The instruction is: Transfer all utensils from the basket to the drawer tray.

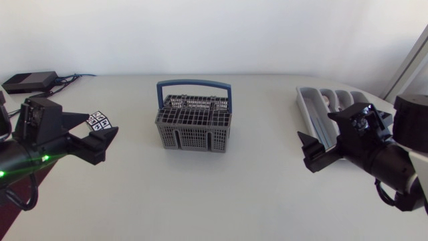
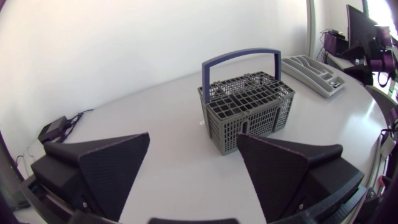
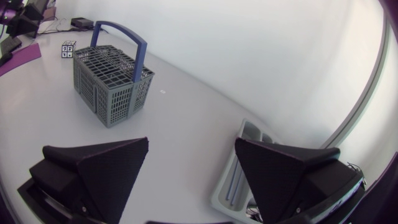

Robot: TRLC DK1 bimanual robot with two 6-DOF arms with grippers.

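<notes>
- Broad black fingers of the left gripper (image 2: 193,140) stand wide apart with nothing between them; the right gripper (image 3: 192,142) is spread just the same.
- Well ahead of the left gripper, the grey basket (image 2: 249,112) stands upright on the white table (image 1: 221,194), its blue handle (image 2: 239,57) raised; whether utensils sit inside, I cannot tell.
- Just ahead of the right gripper, partly under it, lies the grey drawer tray (image 3: 233,180).
- Close beside the left gripper sits a small black-and-white patterned cube (image 1: 100,121).
</notes>
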